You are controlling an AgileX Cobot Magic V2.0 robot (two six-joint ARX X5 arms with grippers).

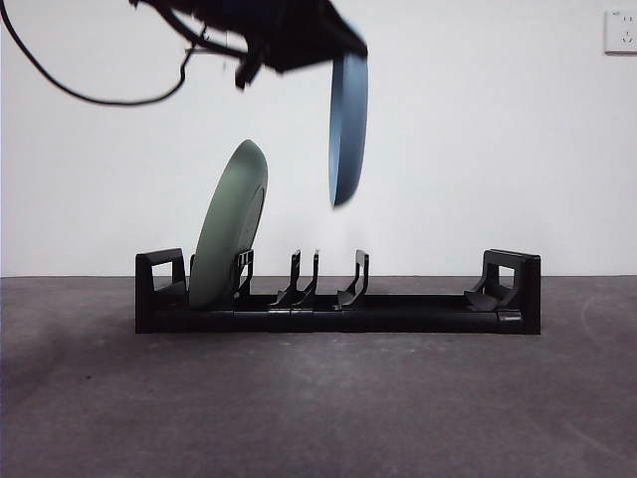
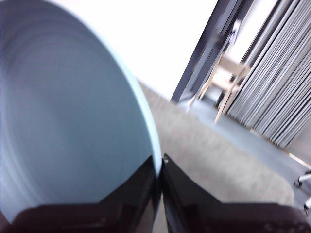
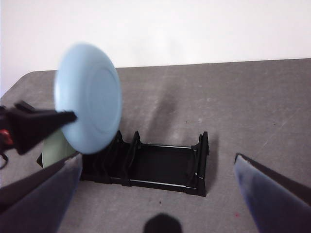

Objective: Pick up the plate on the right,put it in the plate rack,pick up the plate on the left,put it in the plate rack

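The long black plate rack lies across the grey table. A green plate stands in one of its left slots and leans right. My left gripper comes in from the top, shut on the rim of a light blue plate. That plate hangs on edge in the air above the rack's middle dividers. In the left wrist view both jaws of the left gripper pinch the blue plate. My right gripper is open wide and holds nothing, back from the rack, the blue plate and the green plate.
A black cable loops down from the left arm at the upper left. A white wall with an outlet stands behind the table. Several rack slots to the right of the green plate hold nothing.
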